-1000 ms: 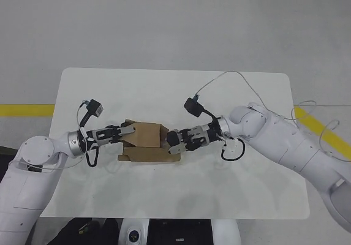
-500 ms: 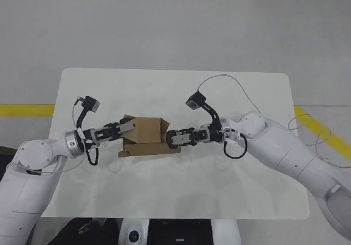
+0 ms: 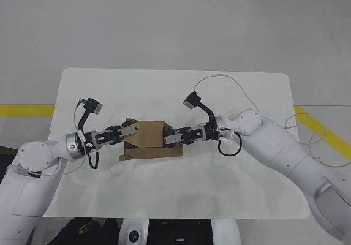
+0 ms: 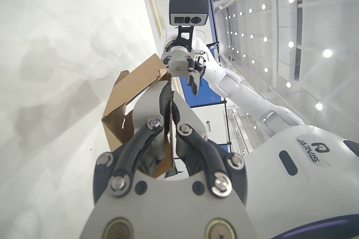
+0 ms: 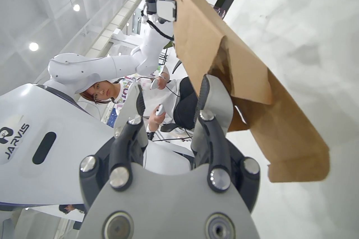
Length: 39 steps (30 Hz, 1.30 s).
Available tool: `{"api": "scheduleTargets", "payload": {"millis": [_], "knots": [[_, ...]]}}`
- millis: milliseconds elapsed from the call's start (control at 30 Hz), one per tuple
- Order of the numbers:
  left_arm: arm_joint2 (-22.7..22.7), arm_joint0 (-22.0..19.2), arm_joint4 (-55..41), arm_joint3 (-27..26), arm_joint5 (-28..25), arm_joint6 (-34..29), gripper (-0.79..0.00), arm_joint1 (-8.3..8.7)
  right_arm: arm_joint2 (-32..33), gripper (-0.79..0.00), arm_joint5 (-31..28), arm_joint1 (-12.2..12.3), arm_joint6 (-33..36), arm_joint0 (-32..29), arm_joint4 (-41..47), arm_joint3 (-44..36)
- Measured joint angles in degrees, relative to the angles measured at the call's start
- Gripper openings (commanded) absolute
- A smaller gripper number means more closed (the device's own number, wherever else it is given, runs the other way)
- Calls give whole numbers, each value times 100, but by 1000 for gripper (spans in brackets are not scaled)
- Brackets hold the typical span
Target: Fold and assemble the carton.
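Brown carton (image 3: pixel 147 142) held up above the white table (image 3: pixel 224 184), a little left of the middle, half raised and not yet squared up: a flat bottom panel hanging clear of the surface, an upper part standing above it.

Left gripper (image 3: pixel 125 131) at the carton's left end, closed tight on a thin cardboard panel. From the left wrist, fingers (image 4: pixel 145 108) pinching that sheet edge-on, with the rest of the carton (image 4: pixel 134 88) folded away toward the table (image 4: pixel 56 27).

Right gripper (image 3: pixel 170 137) at the opposite end, spread open and holding nothing. From the right wrist, same gripper (image 5: pixel 172 86) with one finger (image 5: pixel 217 102) up against the carton (image 5: pixel 213 35) where a flap overlaps the long side panel. Probably touching it, though contact is hard to confirm from this angle. Other finger (image 5: pixel 131 105) out in free air, well apart from the cardboard. Near end of the long panel jutting out past the gripper, over the table (image 5: pixel 308 13).

Both grippers roughly level and facing each other along the carton's length, the carton between them.
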Motion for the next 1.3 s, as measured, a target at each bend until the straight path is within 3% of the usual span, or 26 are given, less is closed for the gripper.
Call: {"api": "scheduleTargets", "payload": {"millis": [633,933,1033,1100,1133,1200,1267,1300], "knots": [[60,-16,-4,18,9,0,-785,-15,394,-446,129,-418,129,-282,123,196],[105,-31,-46,10,15,-5,-785,-26,544,-579,178,-599,180,-320,-7,325],[106,-31,-62,12,22,-11,-785,-28,590,-671,208,-650,209,-330,-45,366],[106,-30,-68,12,20,-23,-785,-28,620,-782,225,-674,226,-337,-72,390],[106,-27,-73,10,22,-34,-776,-29,642,-785,235,-688,235,-343,-87,403],[107,-23,-82,6,28,-51,-686,-29,675,-785,248,-708,249,-355,-106,423],[110,-19,-104,2,34,-67,-434,-30,715,-785,269,-727,270,-369,-131,446],[111,-18,-117,-1,37,-75,-123,-30,732,-785,278,-733,279,-375,-146,456]]}}
